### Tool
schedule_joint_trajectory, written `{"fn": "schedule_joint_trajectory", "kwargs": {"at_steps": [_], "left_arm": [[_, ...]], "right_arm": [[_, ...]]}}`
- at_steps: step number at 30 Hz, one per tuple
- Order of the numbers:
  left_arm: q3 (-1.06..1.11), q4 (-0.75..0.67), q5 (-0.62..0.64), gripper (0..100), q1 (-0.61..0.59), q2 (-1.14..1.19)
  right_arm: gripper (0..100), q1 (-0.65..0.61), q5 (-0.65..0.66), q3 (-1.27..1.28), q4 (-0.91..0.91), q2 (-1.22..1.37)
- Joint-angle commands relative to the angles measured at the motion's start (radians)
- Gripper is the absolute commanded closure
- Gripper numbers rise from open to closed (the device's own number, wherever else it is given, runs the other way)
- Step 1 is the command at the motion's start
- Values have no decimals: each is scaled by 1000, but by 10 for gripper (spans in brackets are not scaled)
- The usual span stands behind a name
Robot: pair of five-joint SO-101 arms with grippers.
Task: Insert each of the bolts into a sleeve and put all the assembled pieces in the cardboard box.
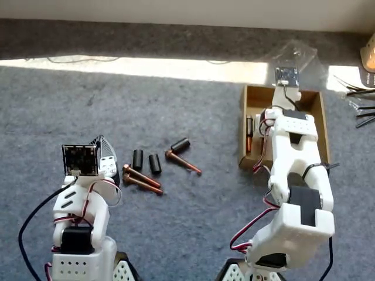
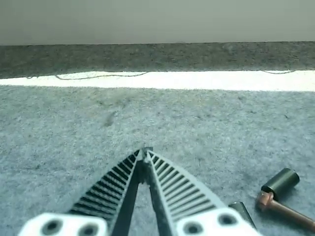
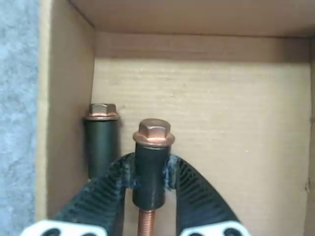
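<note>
Copper and black, an assembled piece [image 3: 150,184] is pinched between the ribbed fingers of the right gripper [image 3: 150,164]. Its hex head points away from the wrist and its threaded shank runs back between the jaws. Just beside the gripper, a second assembled piece [image 3: 102,147] lies along the side wall of the cardboard box [image 3: 206,98], whose floor runs on past the fingertips to the far wall. The left gripper [image 2: 144,158] hangs over the grey carpet [image 2: 98,123], well apart from the box, its fingers pressed together on nothing. Between the two grippers, nearer the left one, lie three loose bolts [image 1: 140,175] and three loose sleeves [image 1: 154,163], the farthest sleeve just beside a bolt's head.
</note>
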Motion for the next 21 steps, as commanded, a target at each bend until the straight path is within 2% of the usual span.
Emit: {"fn": "schedule_joint_trajectory", "kwargs": {"at_steps": [1,7,12,17,21], "left_arm": [[15,-20,-6,993,-7,-12],[65,-98,-6,993,-7,-12],[70,-106,-6,993,-7,-12],[71,-106,-6,993,-7,-12],[71,-106,-6,993,-7,-12]], "right_arm": [[979,5,12,-61,2,-21],[850,-56,12,-61,2,-21],[848,-125,12,-59,4,-27],[849,-130,12,-65,5,-28],[849,-133,12,-67,104,-79]]}}
